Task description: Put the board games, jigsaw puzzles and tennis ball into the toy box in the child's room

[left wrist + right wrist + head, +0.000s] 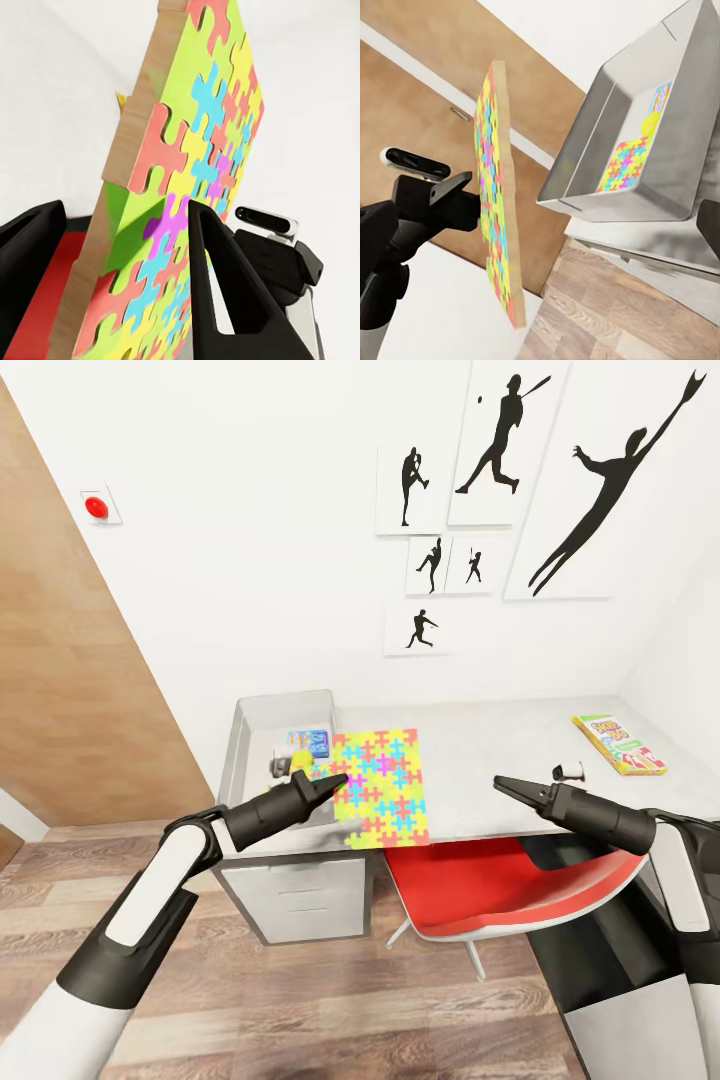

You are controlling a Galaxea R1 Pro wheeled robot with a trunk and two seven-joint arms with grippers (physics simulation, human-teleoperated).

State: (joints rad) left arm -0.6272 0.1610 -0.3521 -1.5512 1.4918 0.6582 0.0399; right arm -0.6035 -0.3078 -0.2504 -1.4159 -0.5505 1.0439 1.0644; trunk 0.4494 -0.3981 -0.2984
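My left gripper point(340, 780) is shut on the edge of a multicoloured jigsaw puzzle point(385, 788), holding it upright in the air just right of the grey toy box point(250, 725) at the table's point(500, 735) left end. One finger point(225, 292) lies across the puzzle face point(199, 165). Inside the toy box point(607, 112) lie a second jigsaw puzzle point(622, 165), the tennis ball point(649, 120) and a board game point(661, 96). The Skip-Bo board game point(620, 745) lies at the table's far right. My right gripper point(500, 784) hovers open and empty over the table's front edge.
A red chair point(500, 885) is tucked under the table between my arms. A white drawer unit point(295, 895) stands below the toy box. The brown door point(70, 690) is at the left, and a wall with black athlete silhouettes rises behind the table.
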